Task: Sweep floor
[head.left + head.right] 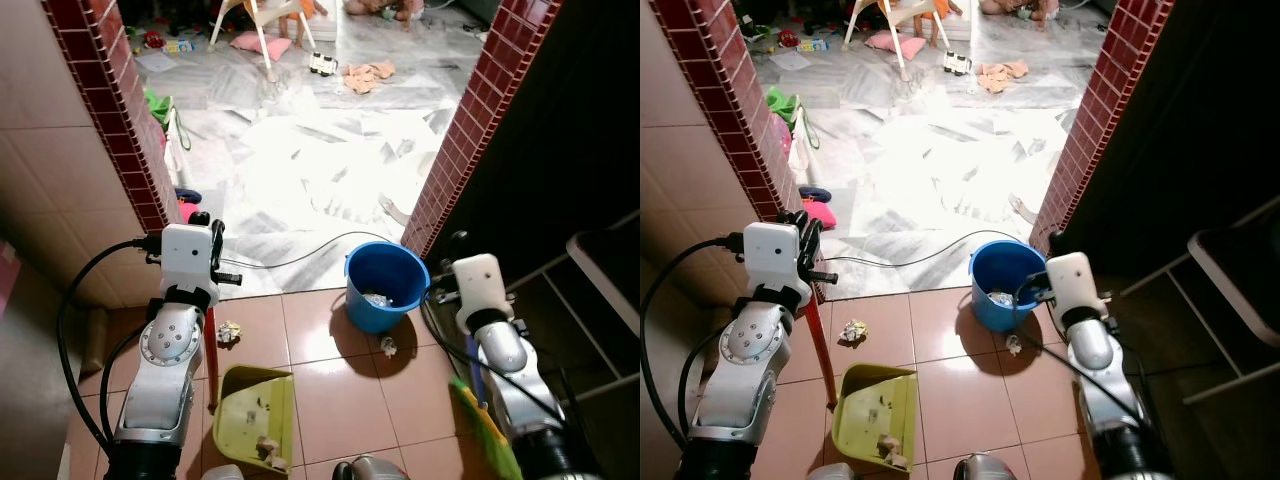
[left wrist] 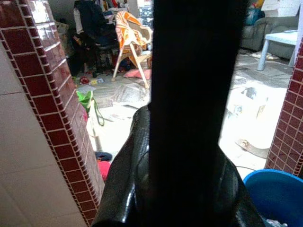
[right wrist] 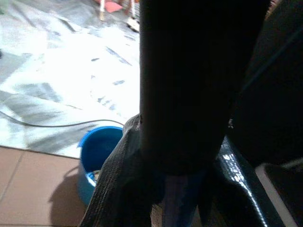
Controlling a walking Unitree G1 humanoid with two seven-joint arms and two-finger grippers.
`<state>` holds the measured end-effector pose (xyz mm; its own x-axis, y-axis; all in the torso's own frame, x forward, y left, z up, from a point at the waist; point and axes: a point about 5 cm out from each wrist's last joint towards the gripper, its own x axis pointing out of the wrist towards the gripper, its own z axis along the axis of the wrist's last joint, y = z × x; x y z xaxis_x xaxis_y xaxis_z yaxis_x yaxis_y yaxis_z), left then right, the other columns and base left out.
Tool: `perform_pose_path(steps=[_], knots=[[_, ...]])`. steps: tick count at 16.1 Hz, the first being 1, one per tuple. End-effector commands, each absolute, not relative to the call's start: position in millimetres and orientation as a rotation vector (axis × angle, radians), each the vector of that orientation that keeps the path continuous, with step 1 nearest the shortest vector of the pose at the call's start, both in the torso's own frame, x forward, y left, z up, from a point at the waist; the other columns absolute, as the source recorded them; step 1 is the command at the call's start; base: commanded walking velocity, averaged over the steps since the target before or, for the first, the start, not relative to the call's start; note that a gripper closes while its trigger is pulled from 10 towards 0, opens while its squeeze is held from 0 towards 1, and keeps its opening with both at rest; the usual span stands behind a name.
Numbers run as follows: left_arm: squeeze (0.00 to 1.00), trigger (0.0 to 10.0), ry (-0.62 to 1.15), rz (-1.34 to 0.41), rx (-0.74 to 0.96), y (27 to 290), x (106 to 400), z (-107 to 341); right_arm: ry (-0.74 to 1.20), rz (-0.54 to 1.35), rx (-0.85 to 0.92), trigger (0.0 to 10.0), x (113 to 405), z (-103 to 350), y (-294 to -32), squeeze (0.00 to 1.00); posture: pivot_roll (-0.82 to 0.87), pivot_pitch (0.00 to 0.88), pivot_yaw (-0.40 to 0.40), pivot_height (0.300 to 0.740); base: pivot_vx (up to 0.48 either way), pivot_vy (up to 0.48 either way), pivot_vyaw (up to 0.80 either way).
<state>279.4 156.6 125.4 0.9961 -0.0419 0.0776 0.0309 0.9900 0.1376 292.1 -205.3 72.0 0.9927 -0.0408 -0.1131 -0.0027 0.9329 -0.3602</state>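
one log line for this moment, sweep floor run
left gripper: shut on dustpan handle | right gripper: shut on broom handle | dustpan: holds scraps | crumpled paper: unswept | bucket: upright

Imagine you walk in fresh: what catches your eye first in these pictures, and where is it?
A round blue plastic bucket stands on the brown floor tiles at the doorway, between the red brick pillars. Nearer the robot, a yellow-green plastic dustpan holding scraps lies on the tiles, with a crumpled paper scrap just beyond it and another beside the bucket.
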Motion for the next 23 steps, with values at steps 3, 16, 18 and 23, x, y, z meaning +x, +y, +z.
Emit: perform_pose_path(steps=[3,16,18,23], knots=[[0.00,10.0,-0.128,-0.028,0.074,156,280,139,-0.091,-0.029,-0.276,10.0,316,107,-196,0.00,0.01,0.000,-0.040,0.740,0.000,0.000,0.00],[0.00,10.0,-0.120,-0.010,0.056,157,280,141,-0.157,0.256,0.216,10.0,347,132,-130,0.00,0.03,0.000,-0.038,0.740,0.000,0.000,0.00],[0.00,10.0,-0.123,-0.016,0.054,156,281,142,-0.179,0.272,0.176,10.0,345,133,-133,0.00,0.03,0.000,-0.038,0.740,0.000,0.000,0.00],[0.00,10.0,-0.132,-0.004,0.049,157,279,144,-0.271,0.327,0.038,10.0,336,150,-135,0.00,0.03,0.000,-0.040,0.740,0.000,0.000,0.00]])
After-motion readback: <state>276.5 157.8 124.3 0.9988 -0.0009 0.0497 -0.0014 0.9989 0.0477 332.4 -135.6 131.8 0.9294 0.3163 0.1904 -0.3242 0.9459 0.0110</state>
